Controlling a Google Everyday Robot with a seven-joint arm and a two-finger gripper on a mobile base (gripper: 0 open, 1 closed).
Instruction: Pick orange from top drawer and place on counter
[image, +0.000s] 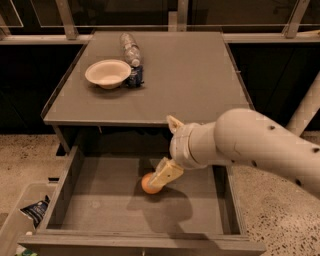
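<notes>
The orange lies on the floor of the open top drawer, near its middle. My gripper reaches down into the drawer from the right and overlaps the orange's upper right side; I cannot tell whether it touches or holds the fruit. The thick white arm comes in from the right and hides the drawer's right rear part. The counter is the flat grey tabletop right above the drawer.
A white bowl stands on the counter's left part, with a clear plastic bottle lying beside it and a small dark packet. A bin with a snack bag sits at the lower left on the speckled floor.
</notes>
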